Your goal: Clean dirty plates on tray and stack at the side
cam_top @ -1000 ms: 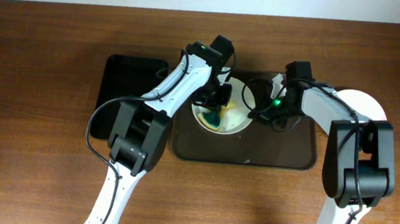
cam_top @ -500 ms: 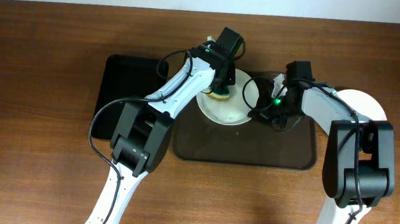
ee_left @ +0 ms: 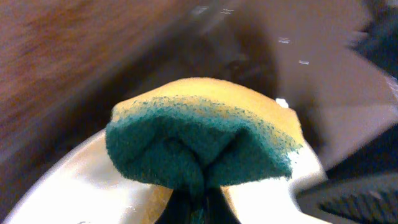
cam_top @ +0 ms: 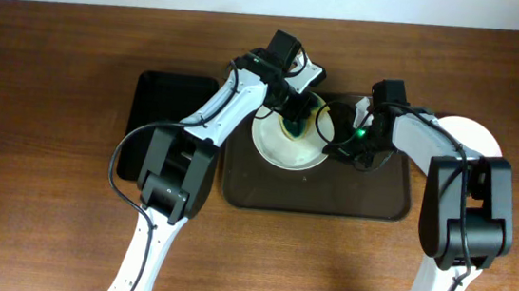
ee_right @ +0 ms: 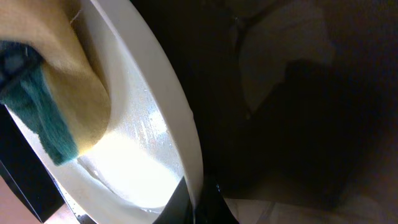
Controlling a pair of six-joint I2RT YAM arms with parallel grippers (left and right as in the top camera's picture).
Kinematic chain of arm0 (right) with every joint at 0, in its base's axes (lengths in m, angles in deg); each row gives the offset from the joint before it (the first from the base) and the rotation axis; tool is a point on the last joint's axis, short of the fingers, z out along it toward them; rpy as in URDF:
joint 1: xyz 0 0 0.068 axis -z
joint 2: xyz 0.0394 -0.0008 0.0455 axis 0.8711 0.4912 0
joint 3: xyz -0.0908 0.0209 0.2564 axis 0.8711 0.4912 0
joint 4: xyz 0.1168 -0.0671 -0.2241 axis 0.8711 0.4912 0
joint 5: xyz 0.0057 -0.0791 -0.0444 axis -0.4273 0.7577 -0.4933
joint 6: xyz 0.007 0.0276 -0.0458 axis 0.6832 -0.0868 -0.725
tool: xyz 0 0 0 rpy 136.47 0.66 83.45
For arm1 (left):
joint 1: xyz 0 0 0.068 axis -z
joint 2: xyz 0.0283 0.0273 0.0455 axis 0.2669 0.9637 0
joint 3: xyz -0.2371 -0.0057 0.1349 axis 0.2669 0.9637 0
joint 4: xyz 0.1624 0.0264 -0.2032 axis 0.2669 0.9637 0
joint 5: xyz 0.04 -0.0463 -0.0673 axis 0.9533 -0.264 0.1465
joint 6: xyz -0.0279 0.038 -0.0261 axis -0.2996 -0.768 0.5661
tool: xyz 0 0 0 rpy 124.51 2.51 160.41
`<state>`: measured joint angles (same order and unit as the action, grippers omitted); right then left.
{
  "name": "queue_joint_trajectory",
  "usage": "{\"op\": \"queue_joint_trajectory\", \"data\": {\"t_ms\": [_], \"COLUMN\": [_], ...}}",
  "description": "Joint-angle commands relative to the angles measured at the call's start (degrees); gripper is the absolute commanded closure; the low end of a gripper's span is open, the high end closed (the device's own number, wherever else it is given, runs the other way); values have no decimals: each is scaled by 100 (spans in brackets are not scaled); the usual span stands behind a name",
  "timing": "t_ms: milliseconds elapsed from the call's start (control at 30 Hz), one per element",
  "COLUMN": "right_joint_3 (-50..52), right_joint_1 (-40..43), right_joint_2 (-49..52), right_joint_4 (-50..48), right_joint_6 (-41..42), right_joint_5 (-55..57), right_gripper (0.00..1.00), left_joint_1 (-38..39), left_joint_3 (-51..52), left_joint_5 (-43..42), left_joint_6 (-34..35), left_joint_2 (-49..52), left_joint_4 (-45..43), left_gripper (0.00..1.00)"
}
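The plate (cam_top: 283, 153) is lying face-up over the left end of the tray (cam_top: 360, 189). It is round, so it has no long axis, and it is perhaps tipping slightly. The right gripper (cam_top: 330, 139) is pinching the plate's right rim. The left gripper (cam_top: 296, 122) is clamping a folded sponge (ee_left: 199, 140) and pressing it onto the plate near its far rim.

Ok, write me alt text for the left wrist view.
A folded yellow-and-green sponge fills the frame, pinched from below by the left gripper over a white plate. The brown table behind is blurred.
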<state>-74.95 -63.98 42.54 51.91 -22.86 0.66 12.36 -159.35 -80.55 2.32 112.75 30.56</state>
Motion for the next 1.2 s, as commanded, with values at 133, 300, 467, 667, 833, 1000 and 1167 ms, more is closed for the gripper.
{"op": "queue_joint_trajectory", "data": {"t_ms": [133,300,467,667,833,1000,1167], "right_joint_3": [181,181,181,181,181,179,179], "right_joint_1": [-44,-44,-44,-44,-44,-44,-140], "right_joint_2": [162,162,162,162,162,-170,-1250], "right_joint_4": [50,50,48,52,50,367,1237], "right_joint_6": [-225,-225,-223,-223,-223,-614,-608], "right_joint_5": [225,225,225,223,223,271,1714], "right_gripper": [96,96,96,96,96,96,96], "left_joint_1": [11,11,4,-321,-640,-872,-1027], "left_joint_3": [17,13,13,-452,-2149,-4052,-4623], "left_joint_5": [3781,3884,1993,-57,1108,1397,1399], "left_joint_6": [3526,4118,3412,2420,2402,2402,2402], "left_joint_2": [164,81,17,-63,-177,-177,-177], "left_joint_4": [472,1161,2079,2721,3685,4404,4780], "left_gripper": [100,100,100,100,100,100,100]}}
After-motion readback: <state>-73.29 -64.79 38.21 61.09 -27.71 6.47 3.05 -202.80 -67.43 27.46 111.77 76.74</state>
